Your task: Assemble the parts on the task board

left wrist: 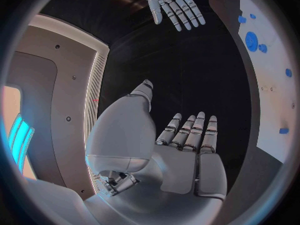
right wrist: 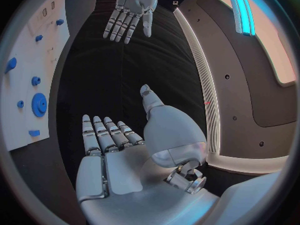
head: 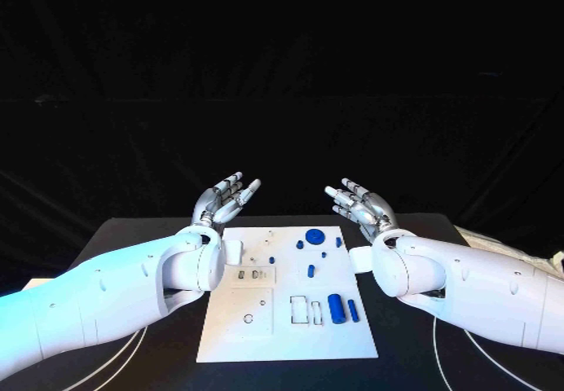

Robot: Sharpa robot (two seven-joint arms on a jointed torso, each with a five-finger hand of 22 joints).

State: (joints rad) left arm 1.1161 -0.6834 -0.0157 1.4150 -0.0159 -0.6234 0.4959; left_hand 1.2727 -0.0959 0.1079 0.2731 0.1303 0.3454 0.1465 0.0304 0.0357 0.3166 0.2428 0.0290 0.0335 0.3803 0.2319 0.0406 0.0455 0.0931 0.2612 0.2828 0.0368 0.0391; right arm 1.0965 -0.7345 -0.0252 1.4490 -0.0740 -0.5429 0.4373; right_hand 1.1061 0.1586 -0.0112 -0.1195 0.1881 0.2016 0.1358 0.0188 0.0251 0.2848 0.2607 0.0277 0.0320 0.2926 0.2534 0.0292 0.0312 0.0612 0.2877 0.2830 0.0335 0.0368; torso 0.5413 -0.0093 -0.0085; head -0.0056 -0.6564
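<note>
the left hand [head: 225, 199] is seen raised above the far left corner of the task board [head: 235, 338], its fingers apart and stretched out, with nothing held; in the left wrist view the same hand [left wrist: 187, 155] is shown with an empty palm. the white task board is laid in the middle of the black table [head: 411, 371], between the two arms. on it, a blue gear [head: 315, 236] is placed near the far edge, small blue parts [head: 311, 270] are scattered just below it, and two blue cylinders [head: 337, 309] are laid side by side toward the right edge. the right hand [head: 364, 204] is held above the far right corner, fingers likewise spread and empty.
</note>
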